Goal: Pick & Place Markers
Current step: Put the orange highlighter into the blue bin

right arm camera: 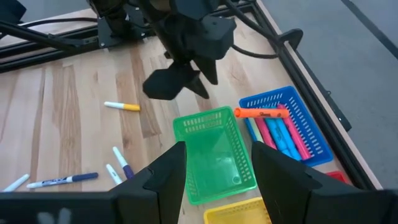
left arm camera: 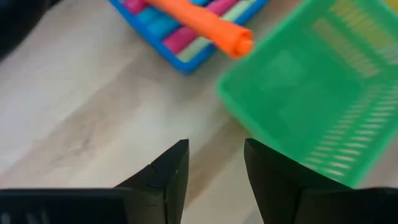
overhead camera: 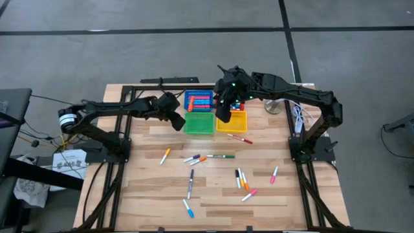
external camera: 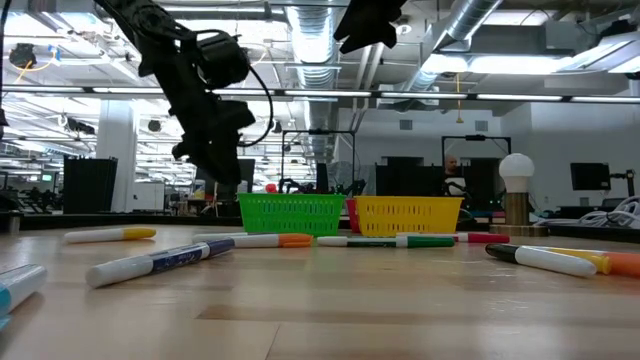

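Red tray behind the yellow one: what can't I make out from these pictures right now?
- Red plastic tray: right wrist view cuts it off at the edge; in the high view the right gripper covers it.
- Yellow plastic basket: contents too small.
- Blue plastic tray: left wrist view, blurred, cropped.

Open industrial lab hall: exposed ceiling ducts (external camera: 480,30) and strip lights (external camera: 560,65), grey floor (overhead camera: 65,58), monitors (external camera: 590,177), wooden table (overhead camera: 213,207) on black framing.

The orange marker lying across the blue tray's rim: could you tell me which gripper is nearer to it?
The left. The left gripper hangs just beside the blue tray bearing the orange marker. The right gripper hovers farther off, between the green tray and the yellow tray.
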